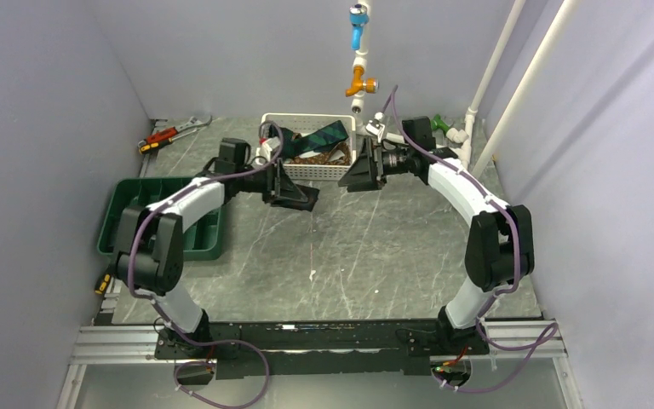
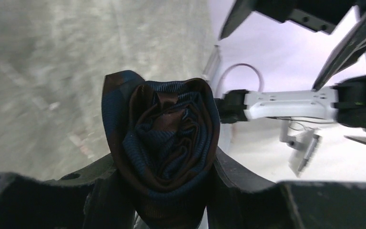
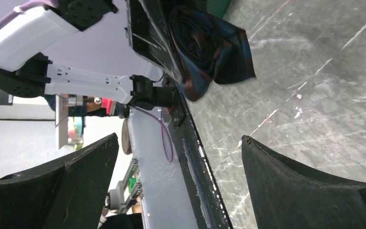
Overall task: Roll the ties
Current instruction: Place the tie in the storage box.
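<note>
Rolled navy-and-brown tie [image 2: 164, 148] sits pinched in the jaws of the left gripper [image 1: 294, 194] above the table [image 1: 349, 247], facing the right gripper [image 1: 359, 175] with jaws spread wide and empty, while loose ties [image 1: 328, 136] fill the white basket [image 1: 306, 170] behind, green tray [image 1: 112, 217] at left.

- We take this for a robotics lab test cell: plain lavender walls [image 1: 51, 85] box in one grey marbled table [image 1: 349, 247].
- We see a left arm [image 1: 189, 200] and a right arm [image 1: 467, 189] bolted to an aluminium rail [image 1: 119, 341], with purple cables [image 3: 165, 136] trailing.
- We note workshop odds at the back: a wrench [image 1: 189, 125], red-handled pliers [image 1: 157, 139], and white pipes [image 1: 492, 68] with coloured valves [image 1: 357, 25].
</note>
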